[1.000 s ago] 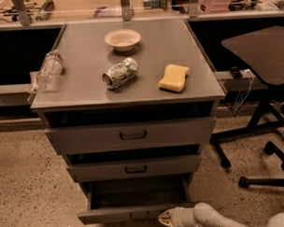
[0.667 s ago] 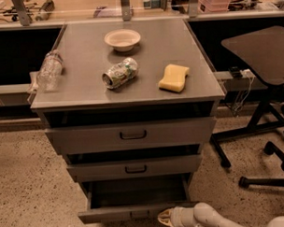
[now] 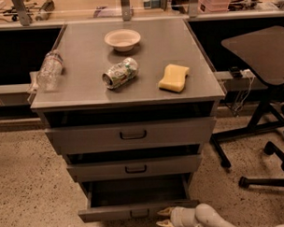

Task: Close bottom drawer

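The bottom drawer point(image 3: 136, 211) of the grey metal cabinet point(image 3: 128, 134) is pulled out, its inside dark and its shallow front panel near the lower frame edge with a small dark handle point(image 3: 138, 213). My gripper point(image 3: 164, 218) comes in from the lower right on a white arm. Its two pale fingertips point(image 3: 164, 211) are spread apart, open and empty, at the lower edge of the drawer's front panel, right of its handle. The middle drawer point(image 3: 134, 168) and top drawer point(image 3: 131, 134) stick out slightly.
On the cabinet top lie a white bowl point(image 3: 122, 39), a crushed can point(image 3: 120, 73), a yellow sponge point(image 3: 174, 78) and a plastic bottle point(image 3: 49, 69). An office chair point(image 3: 261, 50) with a wheeled base point(image 3: 256, 177) stands to the right. The floor is speckled.
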Controlling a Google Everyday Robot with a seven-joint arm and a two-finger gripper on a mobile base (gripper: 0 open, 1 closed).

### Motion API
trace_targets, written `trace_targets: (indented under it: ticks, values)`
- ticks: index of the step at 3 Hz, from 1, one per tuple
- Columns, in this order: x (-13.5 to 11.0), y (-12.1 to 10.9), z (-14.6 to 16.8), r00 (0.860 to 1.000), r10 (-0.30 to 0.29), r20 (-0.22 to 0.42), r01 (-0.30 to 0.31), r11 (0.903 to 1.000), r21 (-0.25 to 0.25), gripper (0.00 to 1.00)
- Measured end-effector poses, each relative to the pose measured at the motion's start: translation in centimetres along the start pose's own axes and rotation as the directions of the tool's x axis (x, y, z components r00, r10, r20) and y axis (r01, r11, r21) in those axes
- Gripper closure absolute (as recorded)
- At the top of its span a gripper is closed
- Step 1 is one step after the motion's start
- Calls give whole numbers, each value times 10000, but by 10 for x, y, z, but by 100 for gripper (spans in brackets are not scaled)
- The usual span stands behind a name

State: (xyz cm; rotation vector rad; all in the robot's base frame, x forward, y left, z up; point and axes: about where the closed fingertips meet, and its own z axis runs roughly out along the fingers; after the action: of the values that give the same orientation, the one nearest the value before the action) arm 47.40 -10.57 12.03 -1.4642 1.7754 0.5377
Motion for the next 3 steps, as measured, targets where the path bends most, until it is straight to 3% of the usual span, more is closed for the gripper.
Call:
trace_targets:
  ticks: [1, 3]
  values:
    - [0, 2, -1, 9997, -115, 206, 113, 9999, 108, 0]
    - [-3, 4, 0, 9989, -453, 133, 454, 9989, -62, 0]
